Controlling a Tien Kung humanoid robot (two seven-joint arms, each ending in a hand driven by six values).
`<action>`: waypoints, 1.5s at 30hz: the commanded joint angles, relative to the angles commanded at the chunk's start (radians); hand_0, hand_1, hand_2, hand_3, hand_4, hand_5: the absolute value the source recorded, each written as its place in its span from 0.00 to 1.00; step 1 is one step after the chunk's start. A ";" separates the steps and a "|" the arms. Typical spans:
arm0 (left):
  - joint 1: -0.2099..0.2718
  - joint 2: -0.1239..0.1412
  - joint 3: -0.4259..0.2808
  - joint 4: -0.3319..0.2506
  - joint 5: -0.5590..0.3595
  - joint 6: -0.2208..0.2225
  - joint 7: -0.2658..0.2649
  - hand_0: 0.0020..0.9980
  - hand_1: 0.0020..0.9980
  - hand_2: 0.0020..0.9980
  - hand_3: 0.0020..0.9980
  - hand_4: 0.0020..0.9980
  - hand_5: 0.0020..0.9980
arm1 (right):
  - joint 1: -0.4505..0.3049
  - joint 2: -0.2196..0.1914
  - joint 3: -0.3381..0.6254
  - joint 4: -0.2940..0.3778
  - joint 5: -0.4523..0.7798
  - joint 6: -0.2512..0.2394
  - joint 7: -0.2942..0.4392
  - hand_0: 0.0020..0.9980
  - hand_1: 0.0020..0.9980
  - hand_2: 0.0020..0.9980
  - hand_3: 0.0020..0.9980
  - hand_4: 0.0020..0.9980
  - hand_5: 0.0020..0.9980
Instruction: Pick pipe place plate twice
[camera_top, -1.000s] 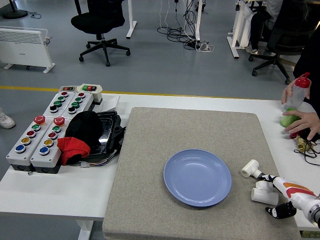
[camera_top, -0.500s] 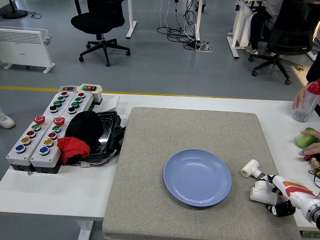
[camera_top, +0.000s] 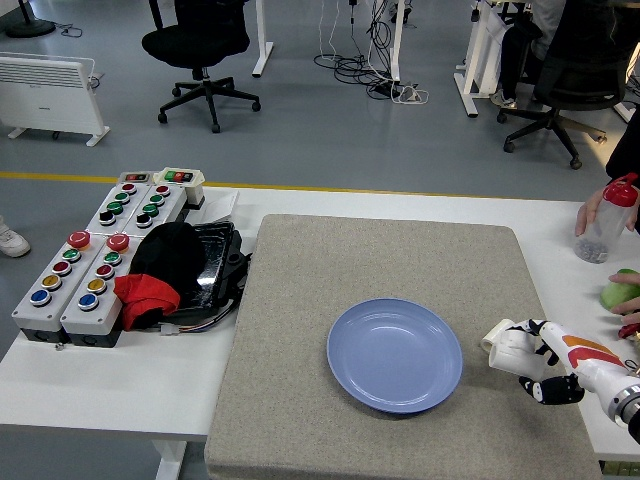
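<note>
Here the right hand (camera_top: 540, 368) reaches in from the lower right corner, its fingers (camera_top: 549, 392) curled around a white pipe fitting (camera_top: 510, 349) at the right side of the grey mat (camera_top: 300, 400). The fitting sits just right of the blue plate (camera_top: 395, 355), close to its rim but outside it. The plate holds nothing; its dish shows bare blue. At the table's far right edge a person's hand (camera_top: 590, 208) grips a clear bottle with a red cap (camera_top: 606, 220), upright, with something dark at its bottom. Just below it, another hand (camera_top: 628, 290) lies on a green object (camera_top: 615, 292). On the left, several grey button boxes (camera_top: 75, 280) stand beside a black tray (camera_top: 212, 265) carrying a black-and-red cloth (camera_top: 155, 275).
</note>
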 joint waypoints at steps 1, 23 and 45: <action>0.000 0.000 0.000 0.000 0.000 0.000 0.000 0.72 0.77 0.73 0.69 0.42 1.00 | 0.004 0.001 -0.002 0.000 0.001 -0.001 0.001 0.49 0.53 0.51 0.68 0.54 0.12; 0.002 0.000 0.020 0.000 -0.027 0.002 0.000 0.72 0.76 0.73 0.69 0.42 1.00 | 0.417 0.124 -0.428 -0.264 0.138 0.000 0.039 0.54 0.58 0.56 0.69 0.54 0.13; 0.008 -0.002 0.013 -0.002 -0.014 0.003 0.005 0.72 0.77 0.73 0.69 0.42 1.00 | 0.492 0.190 -0.524 -0.410 0.150 -0.004 0.114 0.98 0.93 1.00 1.00 0.83 0.30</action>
